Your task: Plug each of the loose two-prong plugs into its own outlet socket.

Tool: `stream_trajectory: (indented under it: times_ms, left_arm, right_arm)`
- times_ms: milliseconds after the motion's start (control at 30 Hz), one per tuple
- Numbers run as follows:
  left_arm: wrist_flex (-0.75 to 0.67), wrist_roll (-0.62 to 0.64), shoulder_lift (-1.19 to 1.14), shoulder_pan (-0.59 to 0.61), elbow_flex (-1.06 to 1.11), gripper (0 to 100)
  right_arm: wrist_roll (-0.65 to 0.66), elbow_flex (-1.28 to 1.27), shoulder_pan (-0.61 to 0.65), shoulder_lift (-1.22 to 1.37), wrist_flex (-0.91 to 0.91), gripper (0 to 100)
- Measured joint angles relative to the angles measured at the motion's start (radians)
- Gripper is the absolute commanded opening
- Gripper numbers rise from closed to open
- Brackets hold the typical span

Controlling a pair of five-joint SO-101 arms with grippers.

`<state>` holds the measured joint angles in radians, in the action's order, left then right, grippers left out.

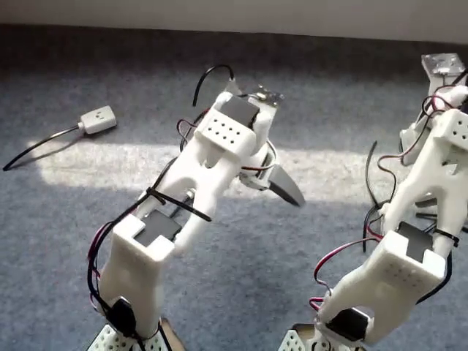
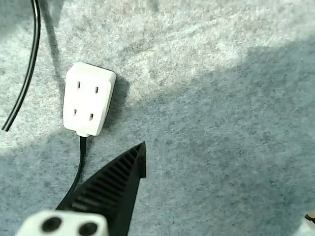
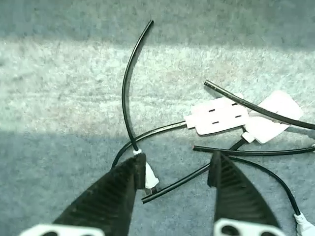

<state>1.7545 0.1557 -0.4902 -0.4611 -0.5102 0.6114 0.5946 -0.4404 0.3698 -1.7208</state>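
Observation:
A white outlet socket (image 2: 87, 98) with two pairs of slots lies flat on the carpet, its black cable running back under my left gripper (image 2: 224, 184). That gripper hangs open just short of the socket, holding nothing. My right gripper (image 3: 177, 162) is open above a tangle of cables. A small white two-prong plug (image 3: 149, 174) lies by one of its fingers (image 3: 123, 189), its black cable curving away. Beyond it lie a white socket block (image 3: 216, 115) and a second white block (image 3: 273, 118). Another plug (image 3: 302, 226) peeks in at the edge. A further socket (image 1: 97, 119) lies far left.
Grey carpet covers the table, with a sunlit band across the middle. Loose black cables (image 3: 251, 150) cross each other around the right gripper. A black cable (image 2: 29, 64) runs past the left socket. A white wall borders the far edge.

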Motion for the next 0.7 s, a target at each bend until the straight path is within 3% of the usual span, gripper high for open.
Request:
stream_trajectory:
  times_ms: [267,700]
  left_arm:
    - [-0.003,0.003,0.0,-0.017,0.092,59]
    - [-0.066,0.003,0.0,-0.029,0.164,59]
  right_arm:
    - [0.288,-0.365,0.018,0.0,-0.002,22.3]
    - [0.37,-0.534,-0.009,0.0,0.135,14.6]
